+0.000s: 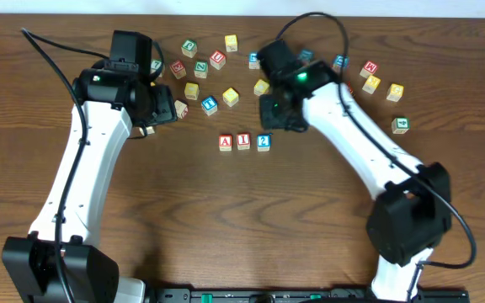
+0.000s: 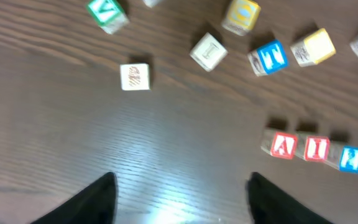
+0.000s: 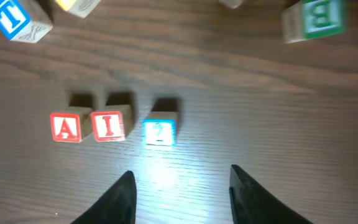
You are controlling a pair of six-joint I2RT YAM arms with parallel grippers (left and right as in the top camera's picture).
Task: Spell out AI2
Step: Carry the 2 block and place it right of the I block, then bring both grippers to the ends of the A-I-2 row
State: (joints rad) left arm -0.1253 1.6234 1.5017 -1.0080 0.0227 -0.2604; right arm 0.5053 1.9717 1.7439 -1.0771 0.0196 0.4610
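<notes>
Three small wooden blocks stand in a row on the table: a red A block (image 1: pixel 225 141), a red I block (image 1: pixel 243 140) and a blue 2 block (image 1: pixel 263 141). They also show in the right wrist view as A (image 3: pixel 66 127), I (image 3: pixel 109 125) and 2 (image 3: pixel 160 132), and in the left wrist view as A (image 2: pixel 283 146), I (image 2: pixel 316 149) and 2 (image 2: pixel 352 158). My right gripper (image 3: pixel 180 180) is open and empty, just behind the 2 block. My left gripper (image 2: pixel 182 186) is open and empty, left of the row.
Several loose letter blocks lie scattered along the back of the table, among them a blue T block (image 1: pixel 209 105), yellow blocks (image 1: pixel 231 97) and a green block (image 1: pixel 401 125). A plain block (image 2: pixel 135 77) lies near my left gripper.
</notes>
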